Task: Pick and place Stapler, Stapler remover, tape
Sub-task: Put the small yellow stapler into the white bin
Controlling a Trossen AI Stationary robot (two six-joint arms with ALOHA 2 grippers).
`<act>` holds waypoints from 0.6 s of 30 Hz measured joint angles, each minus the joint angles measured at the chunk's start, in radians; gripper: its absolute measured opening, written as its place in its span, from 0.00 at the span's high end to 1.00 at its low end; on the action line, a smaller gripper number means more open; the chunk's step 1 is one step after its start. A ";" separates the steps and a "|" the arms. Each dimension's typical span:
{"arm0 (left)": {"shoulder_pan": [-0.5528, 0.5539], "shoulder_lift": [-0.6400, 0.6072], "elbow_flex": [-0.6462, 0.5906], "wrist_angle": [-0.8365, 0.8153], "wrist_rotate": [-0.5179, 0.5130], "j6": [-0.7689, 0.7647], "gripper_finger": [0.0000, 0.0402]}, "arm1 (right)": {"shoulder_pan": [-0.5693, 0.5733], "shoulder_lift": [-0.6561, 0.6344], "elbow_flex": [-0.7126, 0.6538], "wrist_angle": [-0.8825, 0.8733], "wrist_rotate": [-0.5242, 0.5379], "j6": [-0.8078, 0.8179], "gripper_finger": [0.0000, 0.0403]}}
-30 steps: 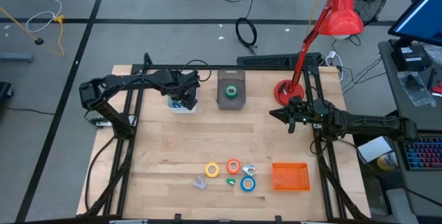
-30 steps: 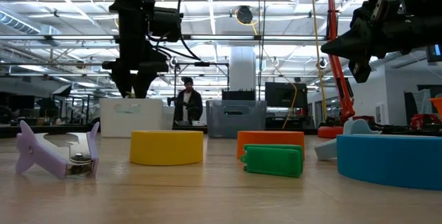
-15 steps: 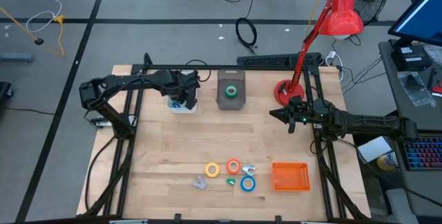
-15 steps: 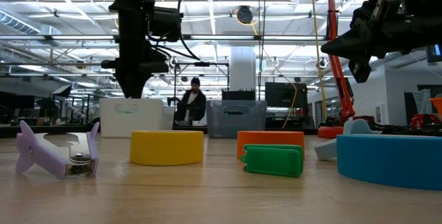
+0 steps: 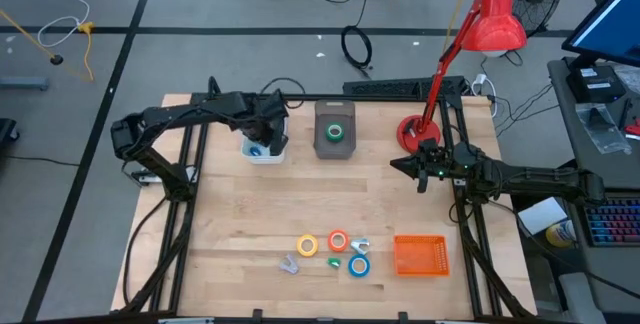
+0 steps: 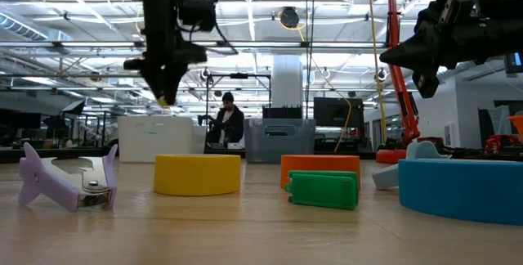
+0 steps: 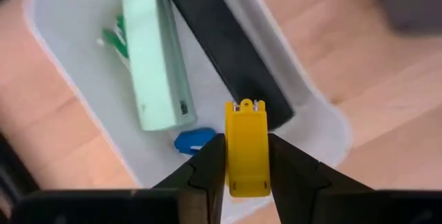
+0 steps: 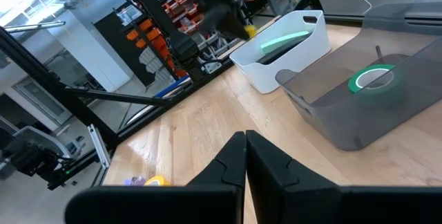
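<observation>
White bin (image 7: 324, 124) below newly raised yellow stapler (image 7: 246, 148)

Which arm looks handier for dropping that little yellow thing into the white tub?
The left arm. Its claw already grips the yellow piece right above the white tub, while the right claw hangs empty, off to the side.

The wooden tabletop (image 5: 250, 214) is carrying a white bin (image 5: 262, 151) and a grey bin (image 5: 334, 130) at its far edge, with a red lamp base (image 5: 411, 132) sitting beside them. Near the front edge, yellow tape (image 5: 308, 247), orange-red tape (image 5: 338, 241) and blue tape (image 5: 359, 265) are lying clustered, a lilac staple remover (image 5: 289, 264) just left of them and an orange basket (image 5: 420, 255) to the right.
</observation>
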 joint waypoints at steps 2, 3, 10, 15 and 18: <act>0.004 -0.010 0.040 -0.009 0.001 -0.001 0.74 | 0.000 0.000 0.000 0.000 0.000 0.000 0.99; 0.005 -0.011 0.058 -0.015 0.002 -0.002 0.73 | 0.000 0.000 0.000 0.000 0.000 0.000 0.99; 0.013 -0.012 0.139 -0.109 0.008 0.001 0.73 | 0.000 0.000 0.000 0.006 0.000 0.000 0.99; 0.012 -0.010 0.140 -0.155 0.008 -0.005 0.73 | 0.000 0.000 0.000 0.032 0.000 0.000 0.99; 0.010 -0.010 0.140 -0.157 0.008 -0.006 0.73 | 0.000 0.000 0.000 0.034 0.000 0.000 0.99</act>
